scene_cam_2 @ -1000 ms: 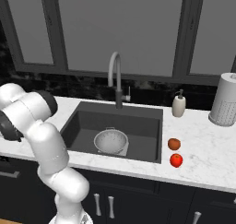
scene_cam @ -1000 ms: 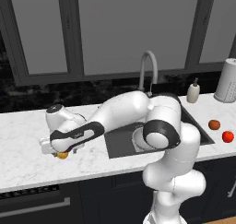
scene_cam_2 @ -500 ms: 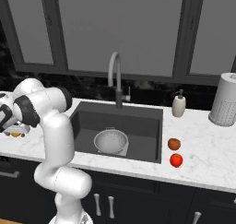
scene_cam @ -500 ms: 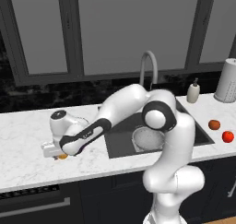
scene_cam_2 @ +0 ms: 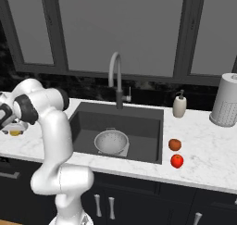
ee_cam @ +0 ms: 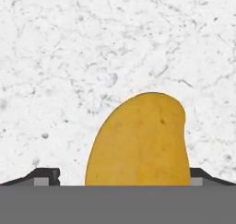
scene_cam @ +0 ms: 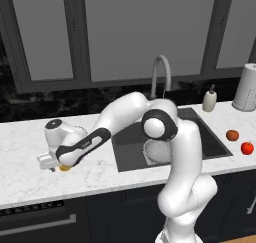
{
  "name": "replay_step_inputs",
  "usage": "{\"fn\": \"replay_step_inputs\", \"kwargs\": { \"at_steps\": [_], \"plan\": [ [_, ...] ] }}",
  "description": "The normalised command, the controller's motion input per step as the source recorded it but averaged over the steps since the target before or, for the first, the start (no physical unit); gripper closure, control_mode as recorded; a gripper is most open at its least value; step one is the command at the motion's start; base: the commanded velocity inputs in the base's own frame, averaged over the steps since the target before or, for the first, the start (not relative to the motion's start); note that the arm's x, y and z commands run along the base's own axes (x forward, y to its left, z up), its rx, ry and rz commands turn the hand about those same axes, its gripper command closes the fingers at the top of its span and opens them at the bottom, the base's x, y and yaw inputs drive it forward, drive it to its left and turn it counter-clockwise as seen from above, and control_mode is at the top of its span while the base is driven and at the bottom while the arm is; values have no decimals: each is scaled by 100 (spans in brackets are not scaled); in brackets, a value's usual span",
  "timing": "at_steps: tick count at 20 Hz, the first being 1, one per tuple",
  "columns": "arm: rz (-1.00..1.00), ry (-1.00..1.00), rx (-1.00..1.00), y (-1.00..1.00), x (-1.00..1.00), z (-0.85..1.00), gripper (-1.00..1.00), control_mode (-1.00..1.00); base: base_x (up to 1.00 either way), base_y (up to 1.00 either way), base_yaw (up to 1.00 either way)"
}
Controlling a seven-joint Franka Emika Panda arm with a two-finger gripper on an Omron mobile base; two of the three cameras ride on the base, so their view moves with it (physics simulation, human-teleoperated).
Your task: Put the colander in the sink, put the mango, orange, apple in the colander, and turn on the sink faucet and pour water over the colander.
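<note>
Claw [ee_cam: 122,174] jaws stand wide, straddling the mango [ee_cam: 139,140] on the worktop [ee_cam: 92,48] left of the sink [scene_cam_2: 139,122], gripping nothing. Closing off-centre could squirt the rounded fruit sideways, away from the colander [scene_cam_2: 111,142].

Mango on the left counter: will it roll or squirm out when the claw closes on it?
Probably a bit. The mango looks smooth and rounded, with a tapered, curved end, so it may twist or slip sideways under pinching. It lies on a flat marble counter, so a nudge could rock or roll it. The open claw straddles it off-centre, which doesn't help. It looks firm, not floppy.
</note>
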Motion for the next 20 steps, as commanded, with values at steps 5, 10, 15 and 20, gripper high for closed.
{"fn": "replay_step_inputs", "kwargs": {
  "at_steps": [5,10,15,20],
  "plan": [
    [0,0,-1,0,3,-12,100,-100,0,0,0],
    [0,0,-2,-1,0,-7,100,-100,0,0,0],
    [0,0,-1,-53,0,0,100,-100,0,0,0],
    [-17,0,0,-99,0,12,100,-100,0,0,0]
  ]
}}
